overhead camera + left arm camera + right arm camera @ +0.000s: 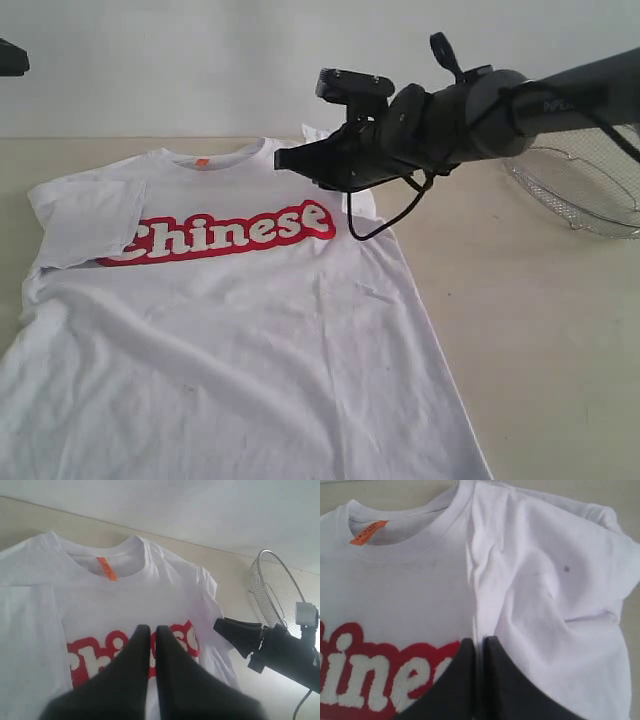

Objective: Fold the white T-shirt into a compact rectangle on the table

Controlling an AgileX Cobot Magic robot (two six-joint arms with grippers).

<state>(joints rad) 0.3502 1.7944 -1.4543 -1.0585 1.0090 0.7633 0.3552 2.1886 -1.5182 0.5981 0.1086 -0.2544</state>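
The white T-shirt (230, 330) lies face up on the table (520, 320), red lettering (230, 233) across the chest and an orange neck tag (201, 162) at the collar. Its sleeve on the left (85, 222) is folded in over the chest. My right gripper (283, 158) reaches in from the right and hangs shut above the shirt's other shoulder. In the right wrist view the right gripper (480, 641) is over the shoulder seam with white cloth pinched between its fingers. My left gripper (149, 628) is shut and empty, hovering off to the left of the shirt.
A silver wire-mesh basket (590, 185) stands at the back right of the table, behind the right arm. Bare tabletop runs along the shirt's right side. A dark part of the left arm (10, 55) shows at the top left edge.
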